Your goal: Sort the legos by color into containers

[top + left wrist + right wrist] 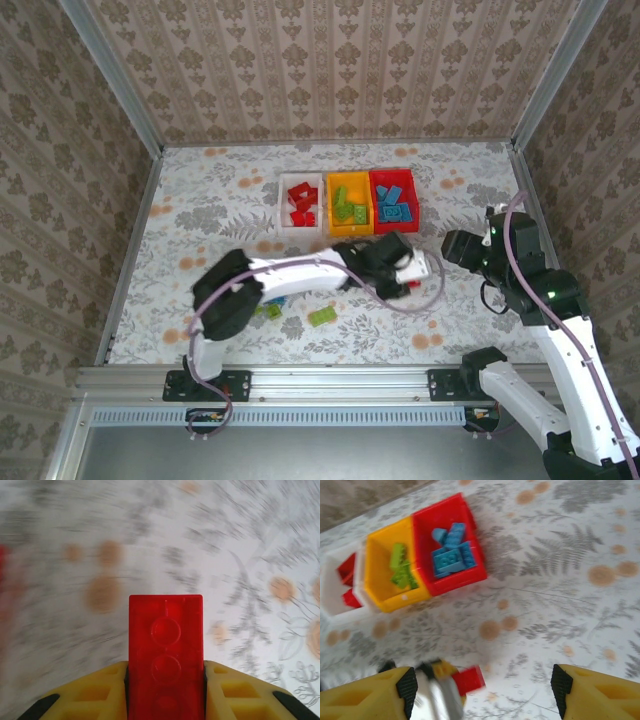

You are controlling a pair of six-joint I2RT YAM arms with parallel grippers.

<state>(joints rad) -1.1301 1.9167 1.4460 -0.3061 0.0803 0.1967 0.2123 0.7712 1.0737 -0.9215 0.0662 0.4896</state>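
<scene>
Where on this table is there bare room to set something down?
Bare cloth lies left of the white bin, and along the near edge between the green brick and the right arm. The middle is crowded: the left gripper holds a red brick there.

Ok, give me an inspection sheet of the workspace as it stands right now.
Surface: floral tablecloth, flat, no spills seen.
Job's things: red bricks in the white bin; green bricks in the yellow bin; blue bricks in the red bin. On the cloth: loose green brick, second green brick and loose blue brick beside the left arm.
Clutter: nothing seen.
Grippers: left gripper shut on a red brick; right gripper open, fingers wide apart, empty.
Cables: purple cable loops below the left wrist; another on the right arm.
Surroundings: wallpapered walls; aluminium rail at the near edge.
</scene>
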